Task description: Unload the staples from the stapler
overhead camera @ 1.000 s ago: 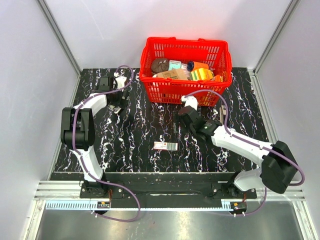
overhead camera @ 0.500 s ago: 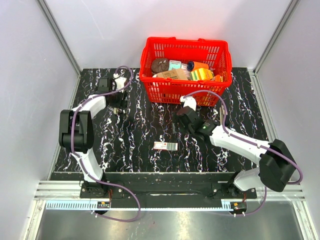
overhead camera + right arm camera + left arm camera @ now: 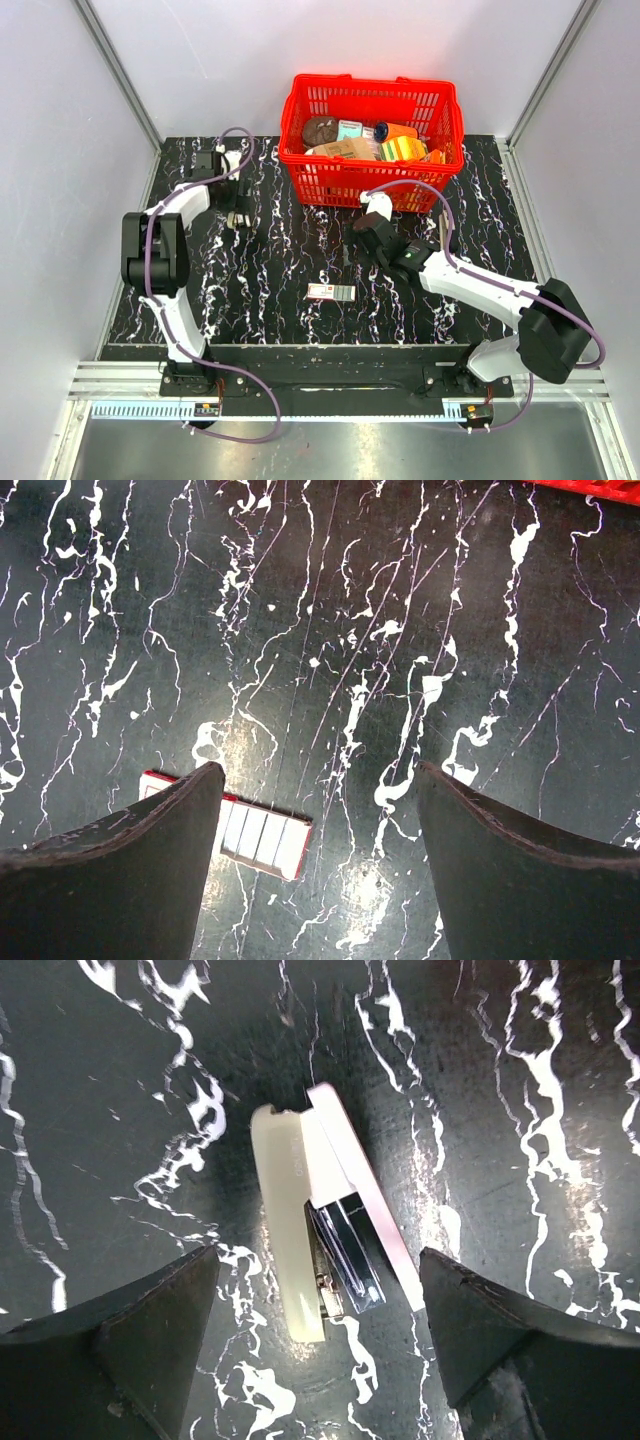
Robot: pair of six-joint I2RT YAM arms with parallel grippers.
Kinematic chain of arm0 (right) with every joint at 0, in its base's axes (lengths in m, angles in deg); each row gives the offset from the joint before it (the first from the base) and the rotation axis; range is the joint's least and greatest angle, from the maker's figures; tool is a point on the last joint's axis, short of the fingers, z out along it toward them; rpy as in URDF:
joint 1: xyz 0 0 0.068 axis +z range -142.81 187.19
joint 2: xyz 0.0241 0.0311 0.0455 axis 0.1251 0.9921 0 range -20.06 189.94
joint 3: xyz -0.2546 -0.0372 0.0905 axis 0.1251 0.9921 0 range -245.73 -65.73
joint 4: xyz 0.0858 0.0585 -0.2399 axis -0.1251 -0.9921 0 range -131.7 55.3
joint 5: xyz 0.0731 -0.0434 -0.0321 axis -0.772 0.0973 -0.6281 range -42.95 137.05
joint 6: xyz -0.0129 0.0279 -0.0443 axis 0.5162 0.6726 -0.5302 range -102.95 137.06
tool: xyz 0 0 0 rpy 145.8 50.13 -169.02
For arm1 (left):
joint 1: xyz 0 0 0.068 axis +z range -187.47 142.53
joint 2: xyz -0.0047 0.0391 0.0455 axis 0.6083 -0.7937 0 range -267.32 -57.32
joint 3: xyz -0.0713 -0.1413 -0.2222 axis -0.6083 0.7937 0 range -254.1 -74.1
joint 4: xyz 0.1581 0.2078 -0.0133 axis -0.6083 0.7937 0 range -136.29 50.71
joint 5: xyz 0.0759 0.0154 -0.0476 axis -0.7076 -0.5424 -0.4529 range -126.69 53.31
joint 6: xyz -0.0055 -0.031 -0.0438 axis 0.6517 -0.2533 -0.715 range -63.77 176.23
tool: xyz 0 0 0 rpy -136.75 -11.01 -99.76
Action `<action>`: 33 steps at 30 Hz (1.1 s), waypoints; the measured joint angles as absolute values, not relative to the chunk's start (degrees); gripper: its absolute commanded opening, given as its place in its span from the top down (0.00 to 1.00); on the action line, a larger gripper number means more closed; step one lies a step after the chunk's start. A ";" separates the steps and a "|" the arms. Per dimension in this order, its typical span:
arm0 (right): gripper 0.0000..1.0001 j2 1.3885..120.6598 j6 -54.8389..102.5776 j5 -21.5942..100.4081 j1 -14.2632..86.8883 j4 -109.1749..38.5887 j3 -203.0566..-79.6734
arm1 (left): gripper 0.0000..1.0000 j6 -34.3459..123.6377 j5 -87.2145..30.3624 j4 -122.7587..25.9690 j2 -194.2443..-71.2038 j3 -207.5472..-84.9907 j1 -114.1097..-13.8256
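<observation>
The stapler (image 3: 347,257), a small beige-and-pink piece, lies on the black marbled table beneath my left gripper. I cannot make it out in the right wrist view. That gripper (image 3: 320,880) is open and empty, hovering above bare table. My left gripper (image 3: 236,207) is open at the far left. In the left wrist view it (image 3: 320,1360) hangs over the stubby beige-and-pink hinged piece with a shiny chrome channel (image 3: 320,1225). The piece lies between the fingers (image 3: 110,1350), untouched.
A small flat box with a white-and-red label (image 3: 331,292) lies in front and to the right of the stapler; it also shows by the left finger in the right wrist view (image 3: 262,838). A red basket (image 3: 345,180) full of groceries stands at the back.
The left arm's wrist has shifted slightly toward the back left. The right gripper has edged a little left and back. Nothing was grasped or released.
</observation>
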State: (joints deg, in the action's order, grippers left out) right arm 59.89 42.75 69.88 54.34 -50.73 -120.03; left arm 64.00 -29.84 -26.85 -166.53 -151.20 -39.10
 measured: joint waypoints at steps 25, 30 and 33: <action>0.20 61.35 43.27 67.30 54.39 -49.33 -119.49 | 0.53 69.46 -31.45 -26.98 -163.05 -139.86 -44.17; 0.20 61.22 43.91 66.27 54.41 -49.09 -119.29 | 0.50 73.98 -35.21 -27.11 -152.78 -127.97 -45.52; 0.19 60.72 44.54 65.42 54.52 -48.57 -118.48 | 0.50 77.46 -40.37 -26.54 -145.81 -121.17 -47.25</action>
